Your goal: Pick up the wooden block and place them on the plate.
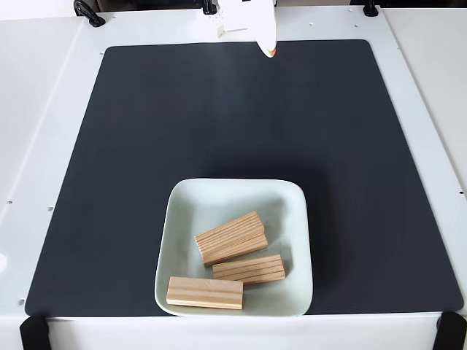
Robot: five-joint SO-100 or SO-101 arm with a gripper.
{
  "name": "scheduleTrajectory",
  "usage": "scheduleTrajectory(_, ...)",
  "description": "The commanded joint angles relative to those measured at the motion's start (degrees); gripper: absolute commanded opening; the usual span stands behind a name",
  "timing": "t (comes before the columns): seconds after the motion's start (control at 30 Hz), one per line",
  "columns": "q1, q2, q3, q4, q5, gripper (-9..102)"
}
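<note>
Fixed view: looks down on a white bench (44,109) covered by a dark mat (219,124).
Plate (233,195): sits near the mat's front edge, square, raised rim keeping its contents in.
Wooden blocks: three lie inside the plate; the largest-looking block (231,238) is angled across the middle, a second block (249,268) touches its lower side, a third block (205,292) rests along the front rim.
Gripper (268,49): white, orange-tipped, at the mat's far edge, well apart from the plate; carrying nothing visible, and whether its fingers are apart or together I cannot tell.
Progress: judging by this, placing looks largely done.
</note>
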Motion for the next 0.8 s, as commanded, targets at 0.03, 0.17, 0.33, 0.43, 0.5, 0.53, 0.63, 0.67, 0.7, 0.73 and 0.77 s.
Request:
scheduleTrajectory(0.03,0.70,0.79,0.09,9.32,0.44,0)
scheduleTrajectory(0.17,4.92,0.79,0.09,15.56,0.44,0)
scheduleTrajectory(0.33,6.86,0.88,0.18,16.00,0.53,0)
scheduleTrajectory(0.43,8.79,0.88,0.09,16.08,0.53,0)
scheduleTrajectory(0.5,9.84,0.88,0.09,15.82,0.53,0)
scheduleTrajectory(0.53,10.02,0.88,0.09,15.73,0.53,0)
scheduleTrajectory(0.63,10.02,0.88,0.09,15.64,0.53,0)
scheduleTrajectory(0.67,9.93,0.88,0.09,15.64,0.44,0)
scheduleTrajectory(0.7,9.84,0.79,0.00,15.64,0.44,0)
scheduleTrajectory(0.73,9.84,0.70,-0.09,15.64,0.44,0)
scheduleTrajectory(0.77,9.67,0.62,-0.18,15.64,0.44,0)
